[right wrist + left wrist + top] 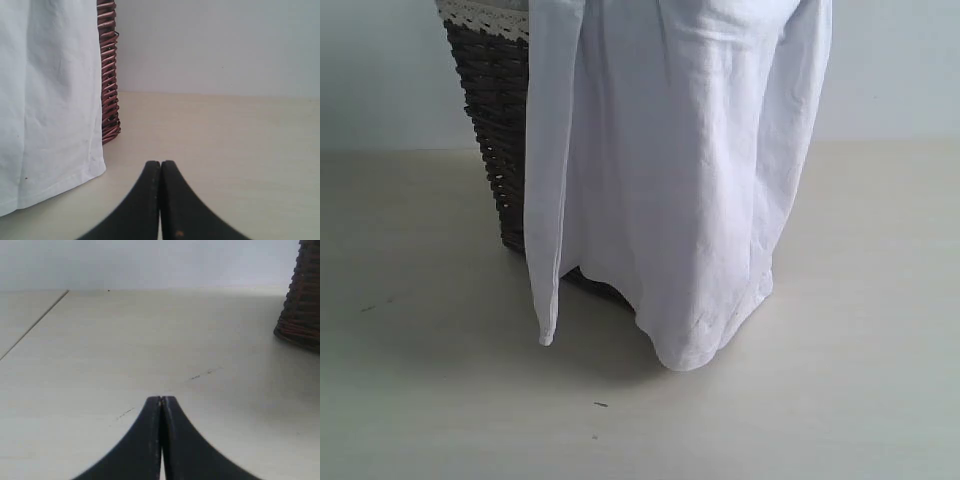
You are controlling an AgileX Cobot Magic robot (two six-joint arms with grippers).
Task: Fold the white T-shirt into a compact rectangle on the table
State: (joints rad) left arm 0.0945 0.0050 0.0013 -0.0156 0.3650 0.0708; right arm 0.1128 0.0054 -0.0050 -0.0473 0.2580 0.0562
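Observation:
The white T-shirt hangs out of a dark wicker basket and drapes down its front, its lower edge resting on the pale table. In the right wrist view the same T-shirt hangs beside the basket. My left gripper is shut with nothing in it, well above bare table, the basket's foot ahead and to one side. My right gripper is shut and empty too, a short way from the shirt's hem. Neither gripper shows in the exterior view.
A pale wall rises behind the table. White lace trim lines the basket's rim. A straight seam crosses the table in the left wrist view. A few small dark specks mark the surface.

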